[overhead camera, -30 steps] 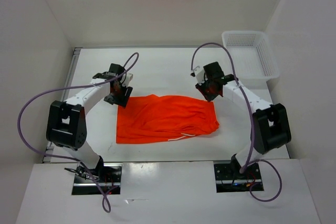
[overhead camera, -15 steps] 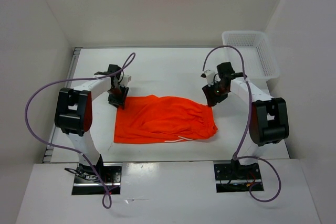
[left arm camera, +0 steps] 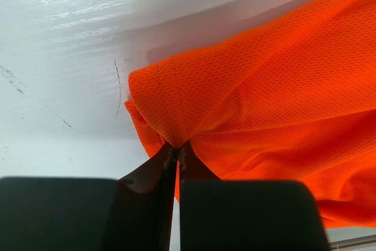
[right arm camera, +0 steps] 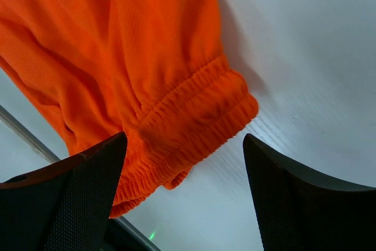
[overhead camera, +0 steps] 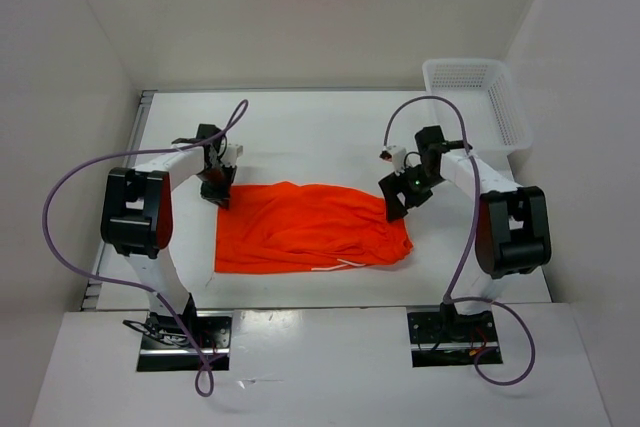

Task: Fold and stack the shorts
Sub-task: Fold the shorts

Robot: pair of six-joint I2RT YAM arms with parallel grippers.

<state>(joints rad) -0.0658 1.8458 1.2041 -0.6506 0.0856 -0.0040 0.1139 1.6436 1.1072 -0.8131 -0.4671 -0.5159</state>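
Note:
The bright orange shorts [overhead camera: 310, 227] lie spread flat on the white table, with a thin white drawstring [overhead camera: 335, 266] showing at their near edge. My left gripper [overhead camera: 219, 192] is at their far left corner and is shut on a pinch of the orange fabric [left arm camera: 176, 116]. My right gripper [overhead camera: 397, 203] hangs over the far right corner, open wide. The elastic waistband [right arm camera: 194, 119] lies between its spread fingers [right arm camera: 88, 192], untouched.
A white mesh basket [overhead camera: 478, 102] stands at the far right corner of the table. White walls close in the table on the left, back and right. Purple cables loop above both arms.
My left gripper has closed on the shorts' far left corner. My right gripper has opened wide and come down toward the far right corner. The shorts shifted slightly left.

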